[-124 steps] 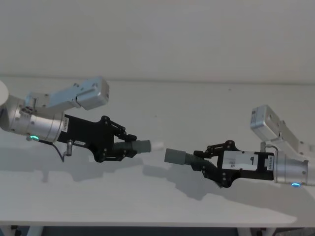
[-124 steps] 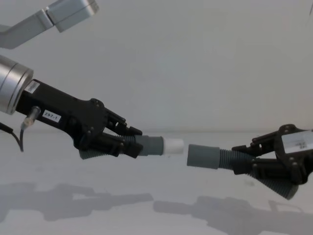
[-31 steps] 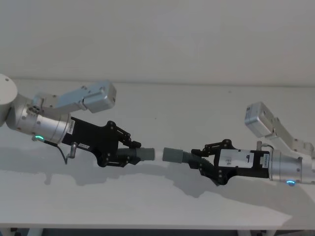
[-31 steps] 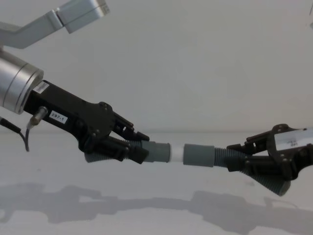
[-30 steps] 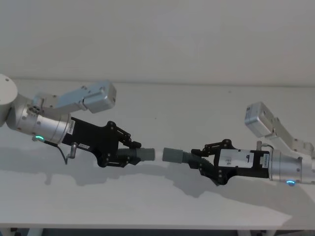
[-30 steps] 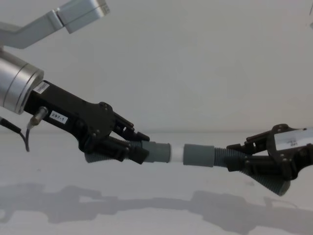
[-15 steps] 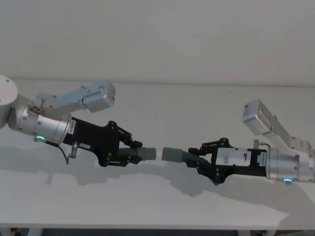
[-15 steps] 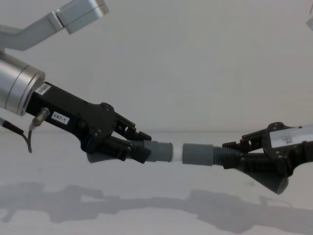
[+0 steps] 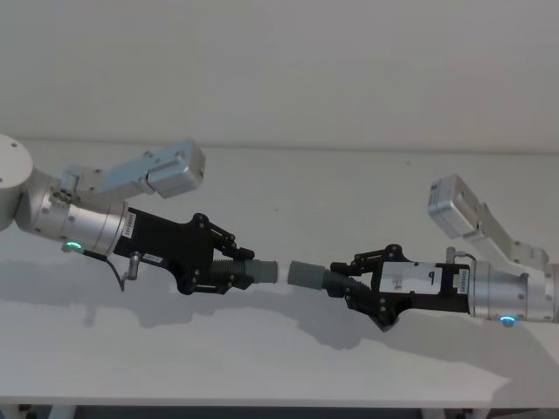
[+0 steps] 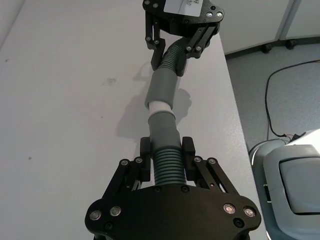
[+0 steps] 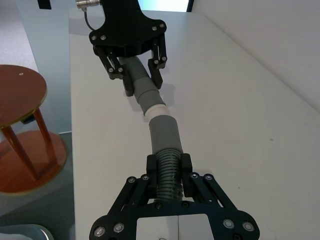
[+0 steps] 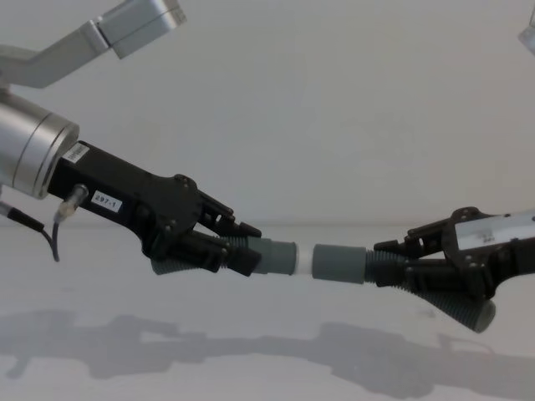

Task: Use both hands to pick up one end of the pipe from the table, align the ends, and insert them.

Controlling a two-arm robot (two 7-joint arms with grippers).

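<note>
Between the two grippers, above the table [image 9: 288,192], the two pieces of the pipe meet end to end. The left pipe piece [image 12: 272,256] sticks out forward of the left gripper [image 12: 238,251], its ribbed part clamped between the fingers and its smooth cuff ending in a narrow white tip [image 12: 305,258]. In the chest view that white tip touches the open mouth of the right pipe piece [image 12: 338,264], with a short white band showing between the two grey cuffs. The left wrist view gives the same picture: the left piece [image 10: 162,135] runs straight out from the left gripper [image 10: 166,152] and its white tip sits at the mouth of the right piece [image 10: 162,87]; how deep it goes cannot be told.

The right gripper [image 12: 386,266] grips the right piece on its ribbed section, the cuff pointing toward the left gripper. In the head view the left gripper [image 9: 236,272] and right gripper [image 9: 343,284] face each other at about the same height, the left piece [image 9: 262,273] and right piece [image 9: 306,275] roughly in line. From the right wrist view, the right gripper [image 11: 168,172] clamps the ribs, the cuff [image 11: 165,132] beyond it, then the left gripper [image 11: 135,67]. A brown round stool [image 11: 20,95] stands beside the table edge [image 11: 72,150].
</note>
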